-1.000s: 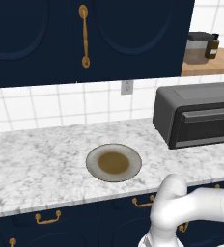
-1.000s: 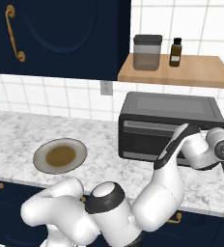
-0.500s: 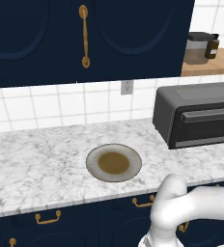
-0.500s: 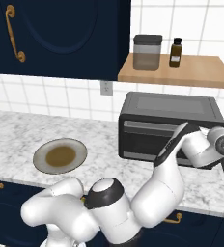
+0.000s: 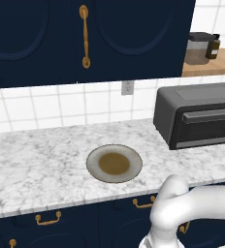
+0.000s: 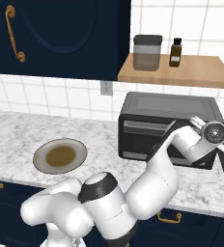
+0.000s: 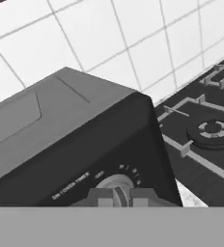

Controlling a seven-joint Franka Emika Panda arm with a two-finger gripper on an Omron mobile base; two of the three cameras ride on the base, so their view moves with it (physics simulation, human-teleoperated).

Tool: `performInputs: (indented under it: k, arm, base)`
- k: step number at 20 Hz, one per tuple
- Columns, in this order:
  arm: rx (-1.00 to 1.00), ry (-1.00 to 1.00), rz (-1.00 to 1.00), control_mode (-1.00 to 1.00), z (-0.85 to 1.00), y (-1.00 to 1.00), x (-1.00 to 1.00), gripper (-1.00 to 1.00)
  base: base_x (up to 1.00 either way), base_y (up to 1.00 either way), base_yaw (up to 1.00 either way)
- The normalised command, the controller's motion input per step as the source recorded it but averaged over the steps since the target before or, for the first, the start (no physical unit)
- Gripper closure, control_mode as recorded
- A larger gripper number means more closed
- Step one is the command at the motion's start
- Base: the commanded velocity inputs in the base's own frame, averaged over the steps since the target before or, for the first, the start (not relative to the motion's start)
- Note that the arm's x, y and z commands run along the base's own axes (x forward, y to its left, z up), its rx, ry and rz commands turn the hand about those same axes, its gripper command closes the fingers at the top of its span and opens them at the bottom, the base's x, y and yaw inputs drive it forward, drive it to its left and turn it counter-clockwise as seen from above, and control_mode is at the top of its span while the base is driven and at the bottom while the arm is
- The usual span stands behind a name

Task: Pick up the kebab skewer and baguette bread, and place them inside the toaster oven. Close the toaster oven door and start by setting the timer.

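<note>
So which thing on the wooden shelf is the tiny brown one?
The small brown bottle with the black cap, on the wooden shelf. Beside it, the grey canister is wider, taller and see-through grey, with a dark lid.

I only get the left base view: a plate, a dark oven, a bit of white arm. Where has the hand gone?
Observer: The gripper is at the toaster oven, at the right end of its front.
Visitor: Doing what?
Observer: In the hand view its fingertips are shut on the timer knob.
Visitor: Is the oven's door closed?
Observer: Yes, the toaster oven door looks upright and shut in the right base view.
Visitor: Anything beyond the oven?
Observer: A stove with burner grates sits beside it.
</note>
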Motion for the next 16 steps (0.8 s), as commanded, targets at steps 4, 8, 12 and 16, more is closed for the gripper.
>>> performInputs:
  k: [4, 8, 12, 16]
  arm:
    - [0.41, 0.0, -0.34, -1.0, -0.52, 0.24, 0.01, 1.0]
    - [0.4, 0.0, -0.32, -1.0, -0.61, 0.04, 0.0, 1.0]
    - [0.38, 0.0, -0.3, -1.0, -0.69, 0.01, 0.0, 1.0]
    - [0.37, 0.0, -0.29, -1.0, -0.67, 0.06, 0.0, 1.0]
  base:
    - [0.0, 0.0, 0.0]
    - [0.0, 0.0, 0.0]
    - [0.0, 0.0, 0.0]
    - [0.0, 0.0, 0.0]
